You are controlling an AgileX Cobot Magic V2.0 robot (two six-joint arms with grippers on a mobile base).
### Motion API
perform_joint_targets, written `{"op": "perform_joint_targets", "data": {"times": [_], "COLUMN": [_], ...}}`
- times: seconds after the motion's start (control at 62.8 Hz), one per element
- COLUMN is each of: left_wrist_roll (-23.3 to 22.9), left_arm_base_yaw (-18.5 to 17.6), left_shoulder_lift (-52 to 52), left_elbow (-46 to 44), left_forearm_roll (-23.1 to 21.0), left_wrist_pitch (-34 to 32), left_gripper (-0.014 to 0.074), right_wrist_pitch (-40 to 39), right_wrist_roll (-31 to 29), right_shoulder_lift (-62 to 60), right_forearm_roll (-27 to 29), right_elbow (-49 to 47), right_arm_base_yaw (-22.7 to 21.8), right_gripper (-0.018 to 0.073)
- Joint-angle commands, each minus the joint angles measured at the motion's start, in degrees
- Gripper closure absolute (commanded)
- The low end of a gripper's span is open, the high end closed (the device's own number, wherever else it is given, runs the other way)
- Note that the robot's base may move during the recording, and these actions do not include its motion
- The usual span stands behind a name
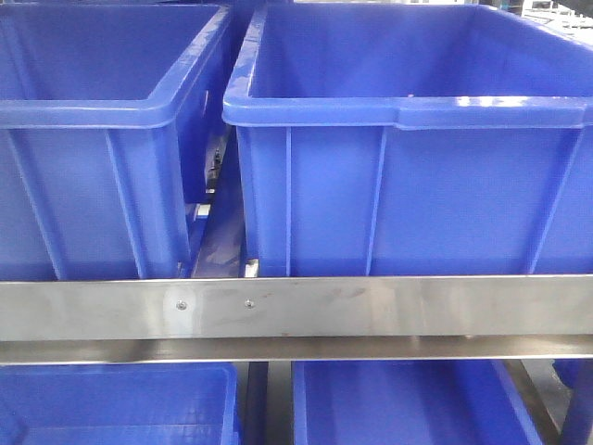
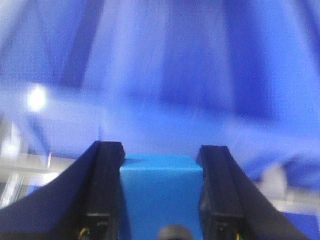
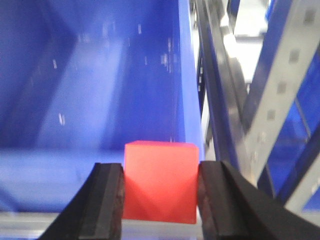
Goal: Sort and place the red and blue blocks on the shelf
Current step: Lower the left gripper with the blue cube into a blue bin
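Observation:
My left gripper [image 2: 161, 165] is shut on the blue block [image 2: 161, 195], which fills the gap between the two black fingers; a blurred blue bin wall is right in front of it. My right gripper [image 3: 161, 185] is shut on the red block [image 3: 160, 181], held at the near rim of a large blue bin [image 3: 95, 90], outside it. The shelf's brushed-steel front rail [image 1: 296, 308] with two small screws crosses the front view. Neither gripper nor block shows in the front view.
Two large blue bins [image 1: 93, 120] [image 1: 417, 139] stand side by side on the upper tier, with a narrow gap between them. Two more blue bins [image 1: 111, 403] [image 1: 408, 403] sit on the tier below. A perforated steel upright [image 3: 272, 100] stands right of the right gripper.

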Motion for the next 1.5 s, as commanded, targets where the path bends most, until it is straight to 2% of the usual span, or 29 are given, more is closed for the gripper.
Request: {"op": "perform_joint_targets", "data": {"times": [0.0, 0.494, 0.716, 0.923, 1.306, 1.385, 1.481], "left_wrist_roll": [0.8, 1.4, 1.4, 1.4, 1.4, 1.4, 1.4], "left_arm_base_yaw": [-0.1, -0.1, -0.1, -0.1, -0.1, -0.1, -0.1], "left_shoulder_lift": [2.2, 19.1, 26.9, 32.3, 34.0, 34.0, 34.0], "left_elbow": [-4.3, -15.2, -18.8, -21.6, -21.7, -21.7, -21.7], "left_forearm_roll": [0.4, 0.4, 0.4, 0.4, 0.4, 0.4, 0.4], "left_wrist_pitch": [-4.6, -11.2, -13.5, -13.9, -14.0, -13.3, -13.1], "left_gripper": [0.0472, 0.0472, 0.0472, 0.0472, 0.0470, 0.0469, 0.0468], "right_wrist_pitch": [-4.0, -4.8, -6.7, -10.1, -10.9, -11.0, -11.0], "right_wrist_roll": [-0.3, -0.3, -0.3, -0.3, -0.3, -0.3, -0.3], "right_shoulder_lift": [2.6, 21.8, 29.7, 35.1, 37.5, 37.5, 37.5], "right_forearm_roll": [-0.4, -0.4, -0.4, -0.4, -0.4, -0.4, -0.7], "right_elbow": [-4.8, -20.2, -25.5, -26.5, -26.5, -26.5, -26.5], "right_arm_base_yaw": [-0.2, -0.1, 3.9, 6.6, 6.6, 6.6, 6.6], "right_gripper": [0.0510, 0.0510, 0.0510, 0.0510, 0.0506, 0.0464, 0.0361]}}
